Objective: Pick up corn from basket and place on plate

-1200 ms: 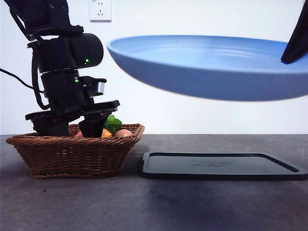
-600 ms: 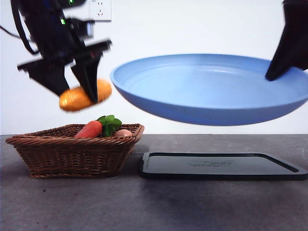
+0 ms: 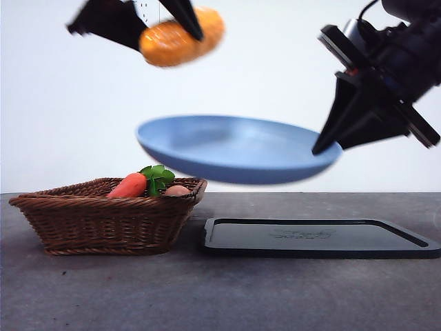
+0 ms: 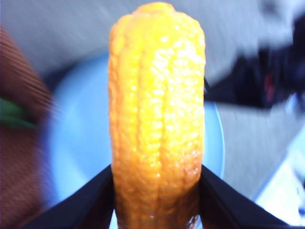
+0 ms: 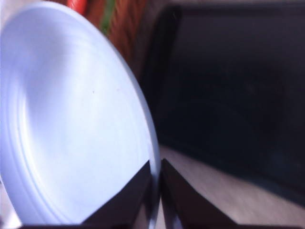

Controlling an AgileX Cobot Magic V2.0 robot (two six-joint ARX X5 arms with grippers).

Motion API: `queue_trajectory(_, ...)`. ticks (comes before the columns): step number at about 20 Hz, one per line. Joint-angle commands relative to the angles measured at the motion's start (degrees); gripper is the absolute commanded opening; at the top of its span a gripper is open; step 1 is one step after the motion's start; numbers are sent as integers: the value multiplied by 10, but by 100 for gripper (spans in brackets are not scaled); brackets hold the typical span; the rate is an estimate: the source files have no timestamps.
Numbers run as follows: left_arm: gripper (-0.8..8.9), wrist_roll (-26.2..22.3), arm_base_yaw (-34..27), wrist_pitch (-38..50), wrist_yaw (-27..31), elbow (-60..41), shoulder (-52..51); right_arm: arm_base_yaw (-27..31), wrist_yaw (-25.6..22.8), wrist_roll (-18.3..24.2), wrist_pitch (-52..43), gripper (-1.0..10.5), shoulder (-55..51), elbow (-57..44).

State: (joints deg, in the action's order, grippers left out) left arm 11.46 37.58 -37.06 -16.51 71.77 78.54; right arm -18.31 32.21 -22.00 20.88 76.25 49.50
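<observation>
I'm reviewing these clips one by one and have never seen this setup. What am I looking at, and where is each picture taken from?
It is a robot with two arms at a table, each ending in a two-jawed pincer. One picture comes from a low camera looking level across the table; the other two come from cameras on the wrists. The left pincer is shut on the corn, high in the air. The right pincer grips the rim of the light-blue plate, holding it above the table. On the table stand a wicker basket, holding a carrot and a small tan egg-like item, and a flat black tray.
</observation>
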Motion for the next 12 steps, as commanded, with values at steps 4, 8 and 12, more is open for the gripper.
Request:
queue_trajectory(4, 189, -35, 50, 10, 3, 11, 90, -3, 10, -9, 30, 1, 5, 64)
queue_trajectory(8, 335, -38, 60, 10, 7, 11, 106, -3, 4, 17, 71, 1, 9, 64)
queue_trajectory(12, 340, -42, 63, 4, 7, 11, 106, -3, -3, 22, 80, 1, 10, 64)
